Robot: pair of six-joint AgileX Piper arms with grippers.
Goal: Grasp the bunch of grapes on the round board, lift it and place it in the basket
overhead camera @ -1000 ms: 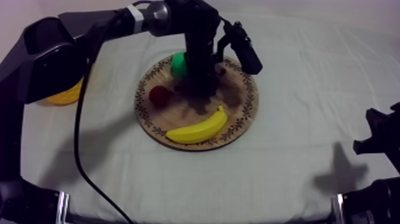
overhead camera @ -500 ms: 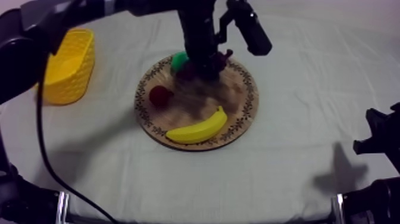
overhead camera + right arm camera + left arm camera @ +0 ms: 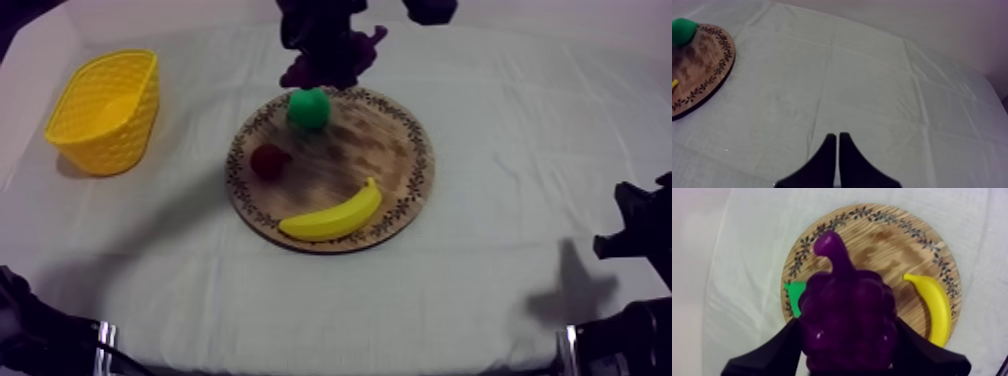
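A purple bunch of grapes point(image 3: 325, 55) hangs high above the far rim of the round wooden board point(image 3: 395, 160), held by my left gripper point(image 3: 322, 35). In the left wrist view the black fingers point(image 3: 774, 348) clamp both sides of the grapes point(image 3: 844, 318), with the board point(image 3: 887, 243) far below. The yellow basket point(image 3: 105, 110) stands at the far left of the table. My right gripper point(image 3: 837, 142) rests low at the right, its fingers together as a narrow wedge over bare cloth.
On the board lie a round green object point(image 3: 308, 108), a small red fruit point(image 3: 267, 160) and a yellow banana point(image 3: 332, 215). The banana point(image 3: 936, 305) and green object point(image 3: 793, 295) also lie beneath the lifted grapes. Grey-white cloth surrounds the board.
My left arm has risen from the board with the grapes in its grip, lifting them off the wood. The basket, earlier hidden by the arm, is now uncovered. The right arm stayed still.
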